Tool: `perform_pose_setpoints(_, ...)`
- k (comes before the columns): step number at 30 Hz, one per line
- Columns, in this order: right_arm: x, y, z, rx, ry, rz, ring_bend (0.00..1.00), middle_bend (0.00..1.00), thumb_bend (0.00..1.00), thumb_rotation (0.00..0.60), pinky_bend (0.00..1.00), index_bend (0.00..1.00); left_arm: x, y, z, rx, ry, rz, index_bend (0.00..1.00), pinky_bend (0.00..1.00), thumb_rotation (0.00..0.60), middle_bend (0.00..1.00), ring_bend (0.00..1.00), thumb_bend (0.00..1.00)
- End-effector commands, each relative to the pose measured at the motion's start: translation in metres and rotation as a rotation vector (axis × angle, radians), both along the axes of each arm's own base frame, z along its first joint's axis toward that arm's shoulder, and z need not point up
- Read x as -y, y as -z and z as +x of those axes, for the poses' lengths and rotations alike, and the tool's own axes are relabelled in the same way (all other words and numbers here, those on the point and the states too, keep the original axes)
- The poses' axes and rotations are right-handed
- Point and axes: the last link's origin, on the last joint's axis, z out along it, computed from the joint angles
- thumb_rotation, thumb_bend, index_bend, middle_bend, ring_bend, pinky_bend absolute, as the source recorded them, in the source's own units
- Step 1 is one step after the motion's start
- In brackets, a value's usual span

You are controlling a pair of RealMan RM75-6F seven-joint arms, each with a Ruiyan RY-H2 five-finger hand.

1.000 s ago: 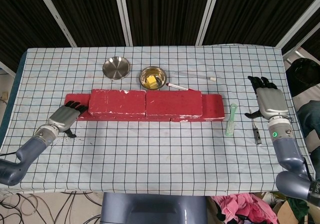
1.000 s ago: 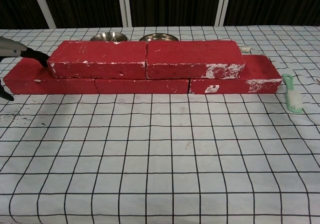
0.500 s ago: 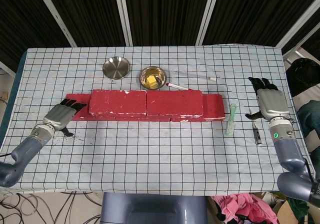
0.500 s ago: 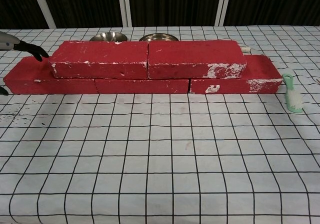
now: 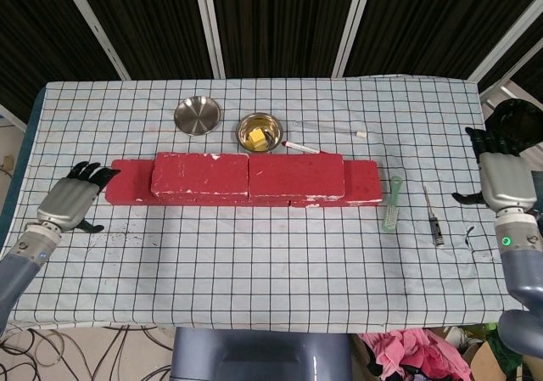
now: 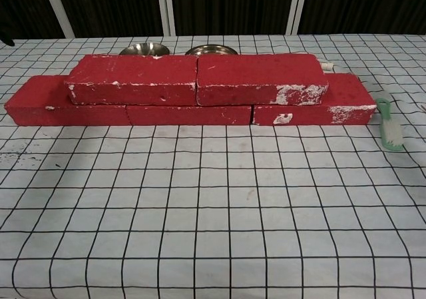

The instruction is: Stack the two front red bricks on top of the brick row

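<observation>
Red bricks: the two upper bricks point(image 5: 248, 175) lie end to end on top of the brick row point(image 6: 190, 112), mid-table on the checked cloth point(image 5: 271, 254). Behind the stack stand an empty steel bowl point(image 5: 198, 114) and a second bowl holding something yellow point(image 5: 259, 131), with a thin pen-like stick point(image 5: 302, 148) just behind the right upper brick; a green brush point(image 5: 392, 203) and a small dark tool point(image 5: 435, 225) lie to its right. Both hands hold nothing, fingers spread: the left hand point(image 5: 71, 201) hovers just beside the row's left end, the right hand point(image 5: 504, 170) well apart near the table's right edge.
</observation>
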Motion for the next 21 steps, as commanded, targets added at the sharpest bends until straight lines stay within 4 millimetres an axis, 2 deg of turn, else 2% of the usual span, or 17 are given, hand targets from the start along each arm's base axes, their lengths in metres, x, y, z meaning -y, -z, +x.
perform_pose_setpoints(1, -0.045, -0.014, -0.022, -0.011, -0.003, -0.027, 0.0, 0.06, 0.0, 0.6, 0.12, 0.0, 0.047, -0.009, -0.011, 0.007, 0.025, 0.05, 0.07, 0.01, 0.6, 0.1, 0.0, 0.0)
perform_pose_setpoints(5, -0.102, -0.014, -0.037, -0.035, -0.026, -0.053, 0.0, 0.06, 0.0, 0.6, 0.12, 0.0, 0.093, -0.013, -0.025, 0.062, 0.037, 0.155, 0.07, 0.01, 0.6, 0.1, 0.0, 0.0)
perform_pose_setpoints(6, -0.111, -0.013, -0.039, -0.035, -0.028, -0.059, 0.0, 0.06, 0.0, 0.6, 0.12, 0.0, 0.102, -0.013, -0.028, 0.074, 0.033, 0.172, 0.07, 0.01, 0.6, 0.1, 0.0, 0.0)
perform_pose_setpoints(9, -0.147, -0.003, -0.052, -0.02, -0.006, -0.058, 0.0, 0.06, 0.0, 0.6, 0.12, 0.0, 0.137, -0.013, -0.044, 0.125, 0.015, 0.239, 0.07, 0.0, 0.6, 0.09, 0.0, 0.0)
perform_pose_setpoints(11, -0.164, 0.007, -0.059, -0.018, 0.013, -0.031, 0.0, 0.06, 0.0, 0.6, 0.12, 0.0, 0.155, -0.015, -0.054, 0.133, 0.011, 0.274, 0.07, 0.0, 0.6, 0.09, 0.0, 0.0)
perform_pose_setpoints(16, -0.184, 0.031, -0.066, -0.007, -0.013, 0.011, 0.0, 0.06, 0.0, 0.6, 0.12, 0.0, 0.182, -0.016, -0.065, 0.16, 0.005, 0.297, 0.06, 0.0, 0.6, 0.09, 0.0, 0.0)
perform_pose_setpoints(21, -0.193, 0.047, -0.069, -0.028, -0.044, 0.028, 0.0, 0.06, 0.0, 0.6, 0.12, 0.0, 0.189, -0.018, -0.061, 0.182, 0.046, 0.292, 0.06, 0.0, 0.6, 0.09, 0.0, 0.0)
